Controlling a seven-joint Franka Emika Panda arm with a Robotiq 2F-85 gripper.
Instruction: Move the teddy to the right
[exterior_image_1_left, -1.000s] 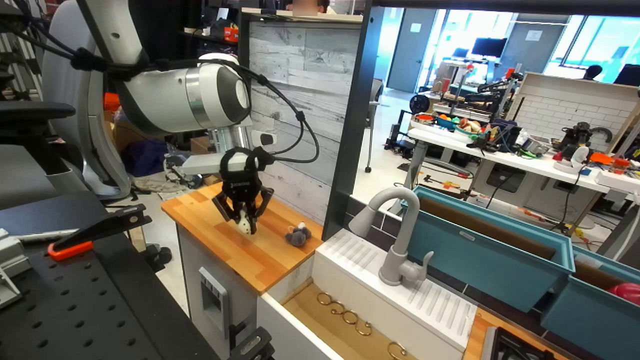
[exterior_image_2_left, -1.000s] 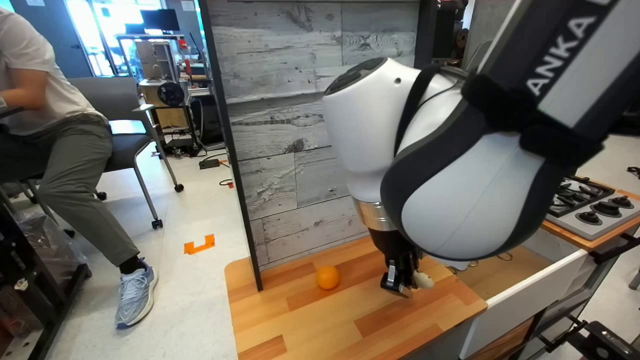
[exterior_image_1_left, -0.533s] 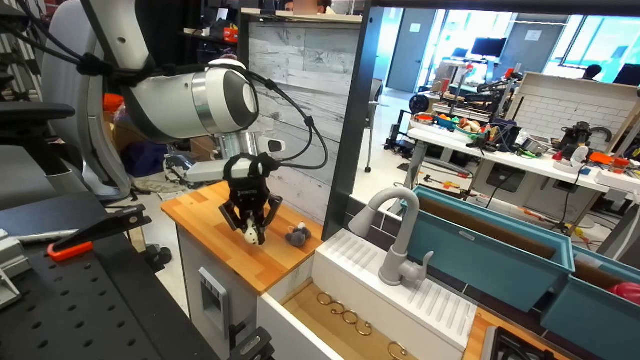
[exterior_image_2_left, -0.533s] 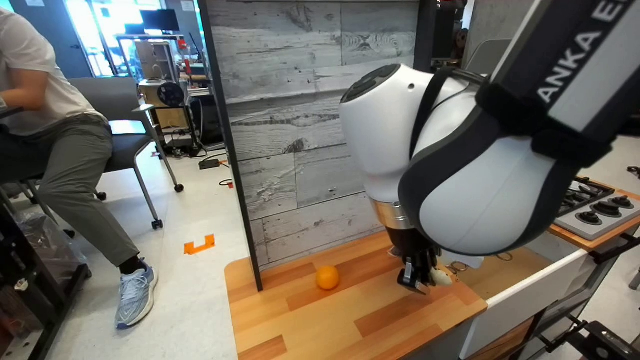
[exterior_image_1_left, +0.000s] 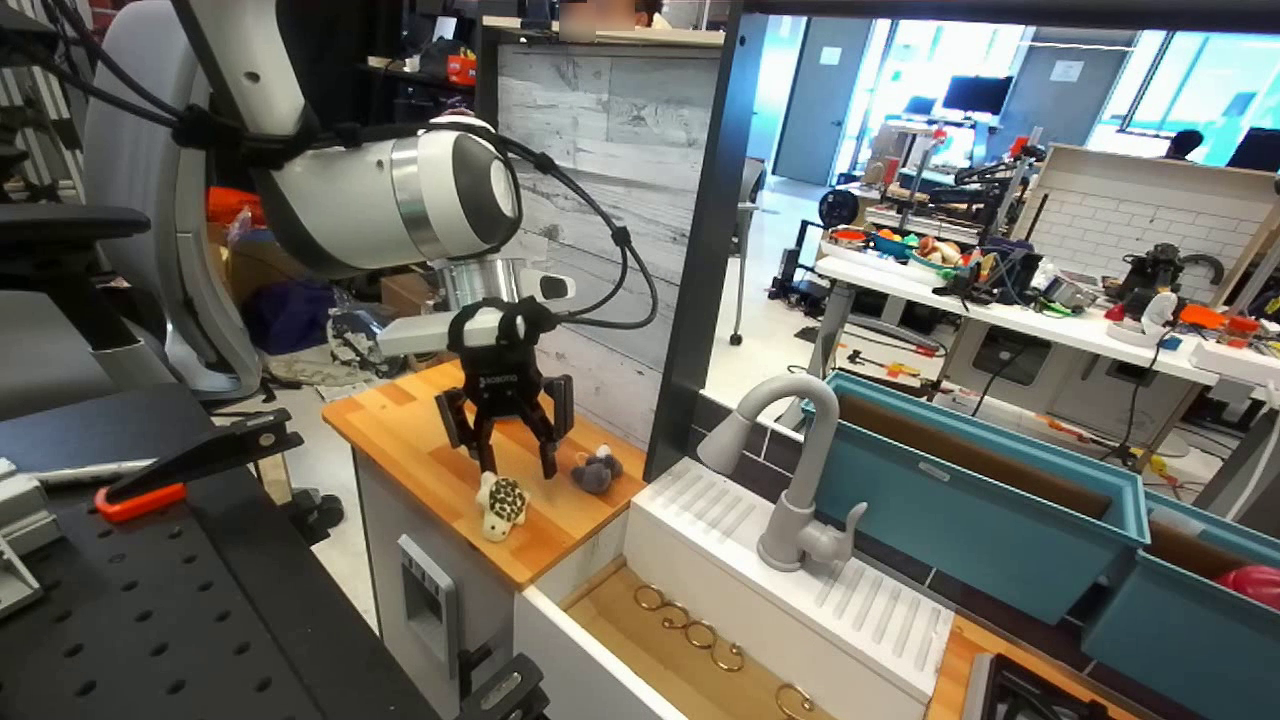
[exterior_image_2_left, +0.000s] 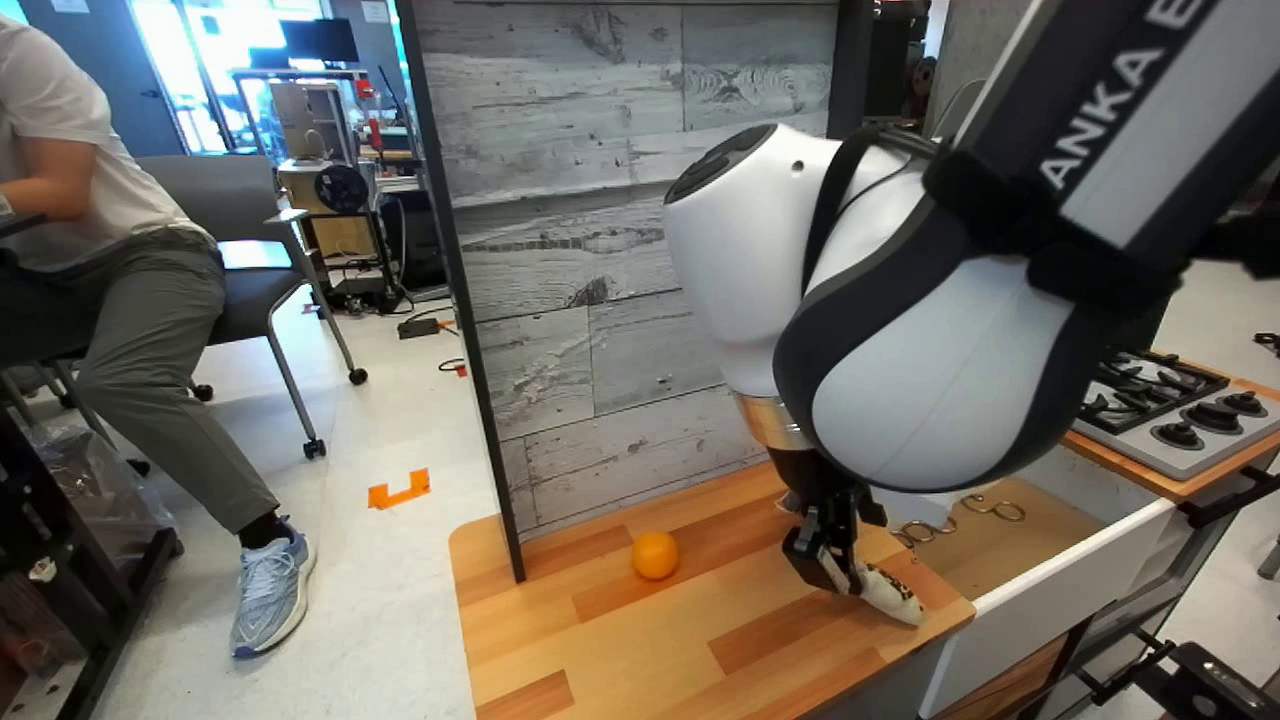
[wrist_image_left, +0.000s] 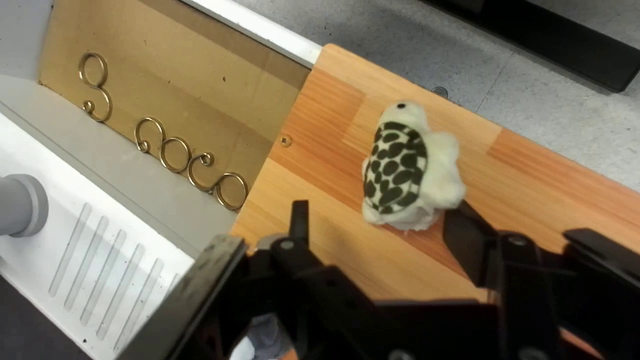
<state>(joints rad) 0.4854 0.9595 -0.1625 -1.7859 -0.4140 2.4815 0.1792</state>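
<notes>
Since the spotted teddy (wrist_image_left: 397, 170) looks soft and light, it should squash without harm, best held round its fat middle; the gripper (exterior_image_1_left: 518, 470) is spread, holding nothing

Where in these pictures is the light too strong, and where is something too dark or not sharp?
In both exterior views, the windows glare almost white; in an exterior view, a blurred patch lies at the top edge; in the wrist view, the gripper's fingers are mostly dark and soft-edged, the spotted toy clearer.
</notes>
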